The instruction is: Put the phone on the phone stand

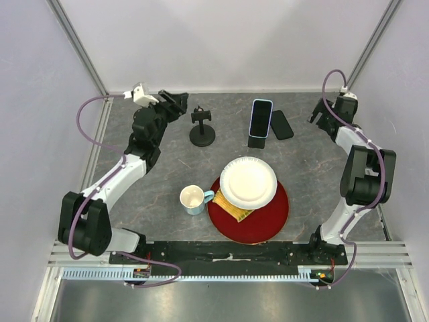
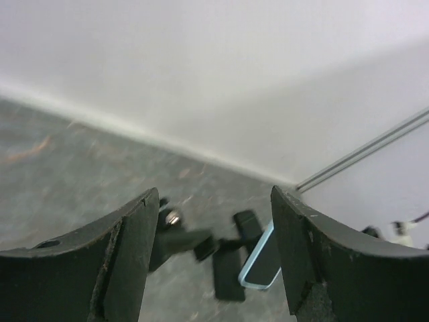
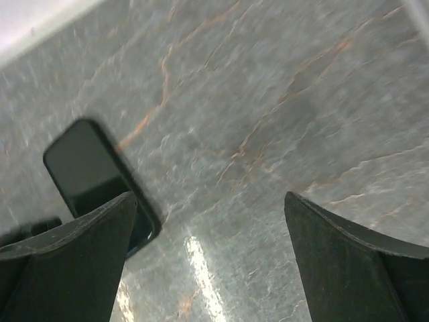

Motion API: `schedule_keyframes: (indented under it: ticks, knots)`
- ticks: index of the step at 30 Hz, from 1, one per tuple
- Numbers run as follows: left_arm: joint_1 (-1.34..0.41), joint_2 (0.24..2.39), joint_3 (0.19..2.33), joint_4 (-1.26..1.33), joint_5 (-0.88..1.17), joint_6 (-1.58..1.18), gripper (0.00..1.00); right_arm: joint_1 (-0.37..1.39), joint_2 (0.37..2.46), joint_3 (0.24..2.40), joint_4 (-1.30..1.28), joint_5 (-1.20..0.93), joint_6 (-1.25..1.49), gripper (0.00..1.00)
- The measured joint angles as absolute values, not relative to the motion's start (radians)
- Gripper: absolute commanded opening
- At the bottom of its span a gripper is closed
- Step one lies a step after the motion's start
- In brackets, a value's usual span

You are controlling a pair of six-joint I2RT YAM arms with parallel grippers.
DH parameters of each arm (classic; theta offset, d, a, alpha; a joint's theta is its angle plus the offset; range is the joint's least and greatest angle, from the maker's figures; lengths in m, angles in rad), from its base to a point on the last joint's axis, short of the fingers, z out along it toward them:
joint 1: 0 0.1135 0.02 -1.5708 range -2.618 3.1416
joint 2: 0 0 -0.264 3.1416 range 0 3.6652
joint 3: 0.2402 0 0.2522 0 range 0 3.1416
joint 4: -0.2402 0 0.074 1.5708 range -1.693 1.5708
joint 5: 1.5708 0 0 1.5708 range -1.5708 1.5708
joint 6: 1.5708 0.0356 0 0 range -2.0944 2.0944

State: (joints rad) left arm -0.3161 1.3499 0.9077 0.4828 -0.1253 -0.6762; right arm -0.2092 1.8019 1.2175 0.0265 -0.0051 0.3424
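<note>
A phone in a light blue case (image 1: 261,118) leans upright on a small black stand (image 1: 257,141) at the back of the table. A black phone (image 1: 281,124) lies flat just right of it. A black clamp-type phone stand with a round base (image 1: 202,130) stands to the left. My left gripper (image 1: 178,102) is open and empty, just left of the clamp stand. In the left wrist view (image 2: 214,258) the clamp stand (image 2: 179,240) and the blue-cased phone (image 2: 263,265) show between the fingers. My right gripper (image 1: 314,115) is open and empty, right of the black phone (image 3: 88,171).
A white plate (image 1: 248,182) sits on a red plate (image 1: 273,216) with a yellow item under it, at front centre. A light blue mug (image 1: 193,199) stands left of them. The enclosure walls are close behind both grippers.
</note>
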Motion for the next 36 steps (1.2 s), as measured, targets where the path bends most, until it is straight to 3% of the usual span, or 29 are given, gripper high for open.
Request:
schedule_keyframes:
  ticks: [9, 17, 36]
  knots:
    - [-0.336, 1.456, 1.044, 0.694, -0.077, -0.645, 0.76, -0.146, 1.952, 1.387, -0.126, -0.193, 0.155, 0.98]
    - [-0.336, 1.447, 0.889, 0.819, -0.075, -0.646, 0.76, -0.015, 1.996, 1.432, -0.213, -0.186, -0.053, 0.97]
    - [-0.336, 1.433, 0.847, 0.849, -0.046, -0.646, 0.76, 0.07, 2.064, 1.472, -0.279, -0.092, -0.181, 0.98]
